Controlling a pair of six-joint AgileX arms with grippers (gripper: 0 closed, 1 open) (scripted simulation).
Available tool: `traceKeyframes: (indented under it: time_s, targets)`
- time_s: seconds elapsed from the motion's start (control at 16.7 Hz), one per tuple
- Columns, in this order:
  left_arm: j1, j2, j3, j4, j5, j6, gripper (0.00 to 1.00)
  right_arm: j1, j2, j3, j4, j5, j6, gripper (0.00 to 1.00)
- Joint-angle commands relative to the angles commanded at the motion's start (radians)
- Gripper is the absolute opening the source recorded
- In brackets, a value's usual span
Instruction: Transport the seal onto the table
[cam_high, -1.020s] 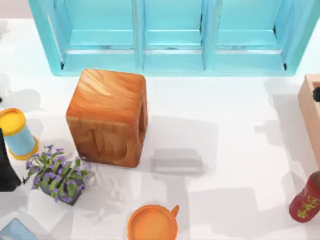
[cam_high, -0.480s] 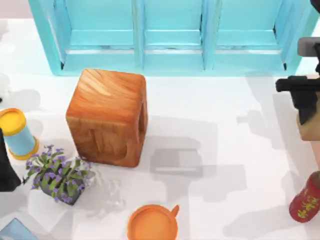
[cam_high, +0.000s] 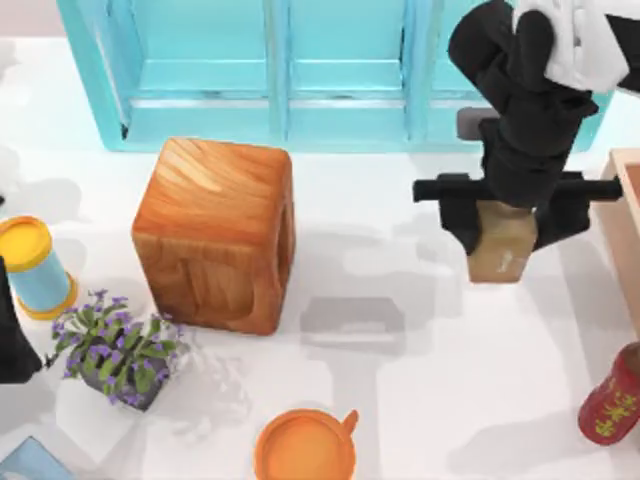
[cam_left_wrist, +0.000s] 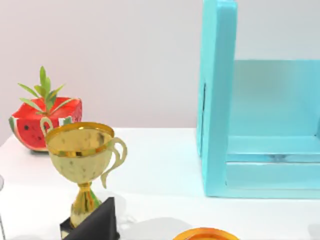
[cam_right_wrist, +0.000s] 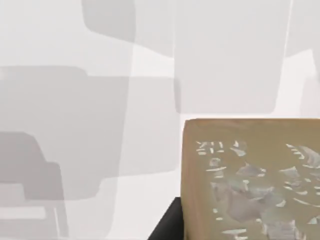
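Note:
The seal (cam_high: 500, 252) is a small tan stone-like block, held upright above the white table (cam_high: 400, 400) at the right of the top view. My right gripper (cam_high: 503, 232) is shut on the seal, with one black finger on each side of it. The right wrist view shows the seal (cam_right_wrist: 250, 180) close up, its pale marked face turned to the camera, with the table (cam_right_wrist: 75, 100) below it. My left arm (cam_high: 10, 335) stays parked at the table's left edge.
A large wooden cube (cam_high: 215, 235) stands left of centre before the turquoise shelf (cam_high: 340, 110). A yellow-and-blue can (cam_high: 35, 268), a flower pot (cam_high: 118, 350) and an orange cup (cam_high: 305, 448) sit to the left and front. A red bottle (cam_high: 612, 400) and wooden box edge (cam_high: 622, 215) are at right.
My right arm has come in from the right edge, carrying the seal leftward out over the table. The other things have not moved.

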Motion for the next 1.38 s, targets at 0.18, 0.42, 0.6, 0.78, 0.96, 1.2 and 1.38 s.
traceKeyframes:
  time_s: [0.18, 0.42, 0.6, 0.78, 0.96, 1.2, 1.38]
  targets:
    - [0.000, 0.000, 0.000, 0.000, 0.000, 0.000, 1.00, 0.001, 0.001, 0.001, 0.001, 0.000, 0.001, 0.00]
    - [0.000, 0.000, 0.000, 0.000, 0.000, 0.000, 1.00, -0.001, 0.012, -0.031, 0.040, -0.001, 0.001, 0.00]
    - [0.000, 0.000, 0.000, 0.000, 0.000, 0.000, 1.00, 0.002, 0.039, -0.086, 0.130, 0.000, 0.003, 0.00]
    - [0.000, 0.000, 0.000, 0.000, 0.000, 0.000, 1.00, 0.003, 0.050, -0.109, 0.160, 0.000, 0.004, 0.00]
    - [0.000, 0.000, 0.000, 0.000, 0.000, 0.000, 1.00, 0.003, 0.050, -0.109, 0.160, 0.000, 0.004, 0.08]
    - [0.000, 0.000, 0.000, 0.000, 0.000, 0.000, 1.00, 0.003, 0.050, -0.109, 0.160, 0.000, 0.004, 0.38]
    - [0.000, 0.000, 0.000, 0.000, 0.000, 0.000, 1.00, 0.003, 0.050, -0.109, 0.160, 0.000, 0.004, 0.60]
